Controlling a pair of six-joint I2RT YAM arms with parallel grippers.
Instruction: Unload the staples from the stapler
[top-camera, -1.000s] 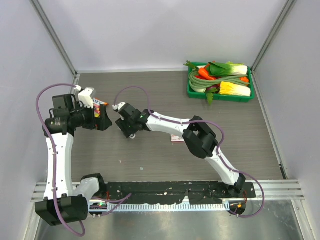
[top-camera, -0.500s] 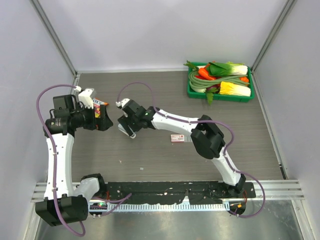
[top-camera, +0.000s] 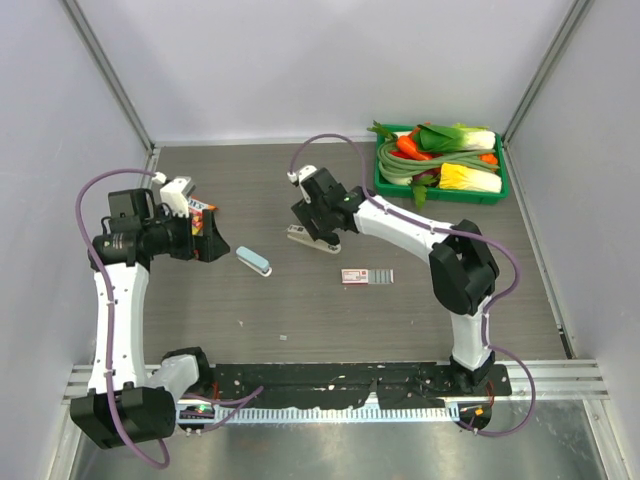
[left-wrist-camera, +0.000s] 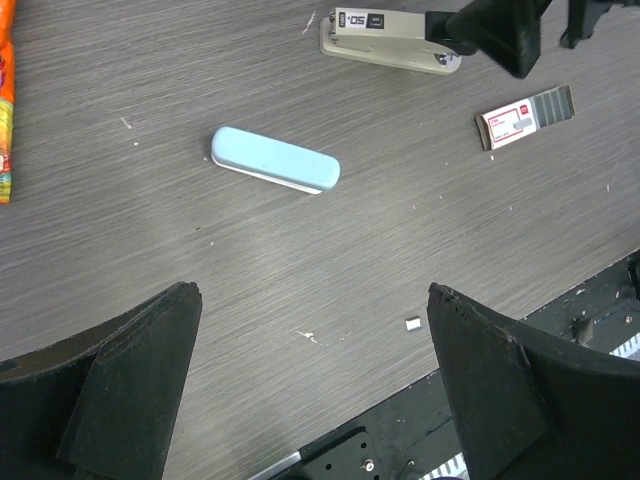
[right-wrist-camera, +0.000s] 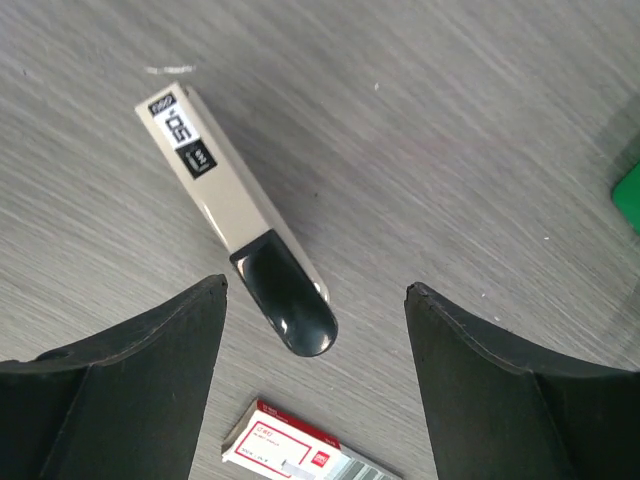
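Tabletop (top-camera: 300, 312) of dark wood grain, pale walls (top-camera: 300, 70) around: pale blue stapler (top-camera: 253, 262) lies flat; left gripper (left-wrist-camera: 310, 292) gapes empty nearby, right gripper (right-wrist-camera: 315, 290) gapes empty above a beige stapler (right-wrist-camera: 225, 195).

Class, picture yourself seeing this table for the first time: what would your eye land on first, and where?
The brightest thing is the green tray of vegetables in the far right corner. Near the middle, a pale blue stapler lies alone, and beyond it, to the right, a beige stapler lies below the open right fingers.
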